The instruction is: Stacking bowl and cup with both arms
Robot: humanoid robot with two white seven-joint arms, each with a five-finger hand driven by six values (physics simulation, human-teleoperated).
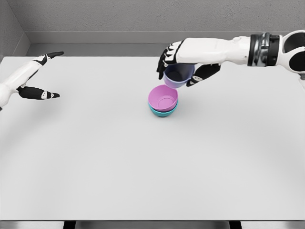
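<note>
A smooth, matte white table (119, 167) fills most of the head view, its far edge meeting a grey textured wall (143, 16). Near the table's middle sits a pink bowl (163, 99), round and shallow with a thin rim and a glossy plastic look. It is nested in a teal bowl (163, 112) of the same rounded form, of which only the lower curve shows beneath it. Both bowls stand upright, mouths facing up.

Just above and behind the pink bowl, the right hand (183, 64) grasps a lavender cup (178, 76). The cup is a short, smooth, tapered cylinder, wider at the mouth than at the base. It is tilted: its dark opening faces up and towards the hand, and its long axis leans so the base points down towards the pink bowl. Its lower edge is at the bowl's far rim; whether the two touch cannot be told. Dark-tipped fingers (163, 62) curl over the cup's left side, and the black thumb (204, 74) presses on its right. The arm is white, hard-shelled, with a black banded wrist.

The left hand (35, 76) hovers at the table's left edge, well apart from the bowls, released, with its fingers spread and holding nothing.
</note>
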